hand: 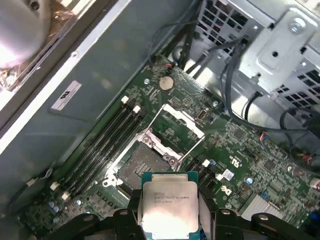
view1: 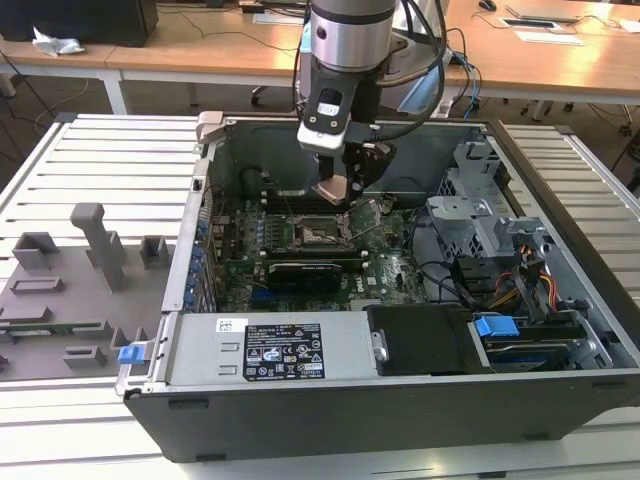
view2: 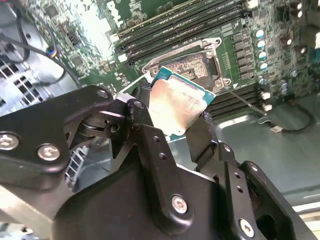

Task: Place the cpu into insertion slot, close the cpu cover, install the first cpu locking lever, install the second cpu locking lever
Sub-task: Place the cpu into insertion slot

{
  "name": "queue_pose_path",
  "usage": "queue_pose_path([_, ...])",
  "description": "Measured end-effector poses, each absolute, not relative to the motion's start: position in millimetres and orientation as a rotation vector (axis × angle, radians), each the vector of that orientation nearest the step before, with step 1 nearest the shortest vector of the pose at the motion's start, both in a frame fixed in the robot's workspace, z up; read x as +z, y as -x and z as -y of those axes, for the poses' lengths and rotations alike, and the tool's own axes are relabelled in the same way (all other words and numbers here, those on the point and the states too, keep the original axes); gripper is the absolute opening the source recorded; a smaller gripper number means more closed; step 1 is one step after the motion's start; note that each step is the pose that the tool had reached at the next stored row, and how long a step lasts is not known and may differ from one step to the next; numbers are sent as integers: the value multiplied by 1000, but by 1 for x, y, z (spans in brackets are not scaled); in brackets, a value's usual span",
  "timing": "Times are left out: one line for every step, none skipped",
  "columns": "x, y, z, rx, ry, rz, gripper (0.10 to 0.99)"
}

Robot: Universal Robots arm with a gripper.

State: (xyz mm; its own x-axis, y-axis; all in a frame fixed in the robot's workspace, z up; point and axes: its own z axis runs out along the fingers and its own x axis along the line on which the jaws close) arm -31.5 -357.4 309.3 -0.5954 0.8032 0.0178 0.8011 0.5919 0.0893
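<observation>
Just below the pincer [hand: 169, 222], open insertion slot [hand: 142, 167], bare; cpu [hand: 169, 202] pinched by two opposite edges between fingers closed to its width, held above the slot without touching. Likely light, stiff, thin, fragile underneath: edges only, kept level. Past the fingertips, cpu cover [hand: 186, 121] tilted up clear; memory slots [hand: 102, 147] alongside, nothing between.

We record the arm [view1: 348, 40] entering from above, its silvery end section standing near vertical in the exterior view. The gripper [view1: 338, 192] hangs below it, pointing downward. In both wrist views the black fingers [hand: 131, 214] bear on opposite edges of the cpu [hand: 169, 200], which is clamped between them. In the second wrist view the cpu's face appears tilted.
</observation>
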Motion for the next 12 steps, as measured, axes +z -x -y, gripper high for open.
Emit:
queue_pose_path([308, 32, 357, 136, -1476, -2740, 537])
queue_pose_path([307, 31, 357, 135, -1511, -2719, 537])
queue_pose_path([307, 31, 357, 135, -1529, -2709, 537])
queue_pose_path([306, 31, 357, 134, -1552, -2694, 537])
queue_pose_path([305, 31, 357, 133, -1605, -2661, 537])
queue_pose_path([304, 31, 357, 132, -1661, -2625, 537])
queue_pose_path([303, 32, 357, 131, -1699, -2598, 537])
queue_pose_path([302, 32, 357, 131, -1740, -2570, 537])
queue_pose_path([302, 32, 357, 130, -1777, -2543, 537])
queue_pose_path([301, 32, 357, 129, -1812, -2517, 537])
queue_pose_path([300, 32, 357, 128, -1832, -2501, 537])
queue_pose_path([300, 32, 357, 128, -1854, -2484, 537])
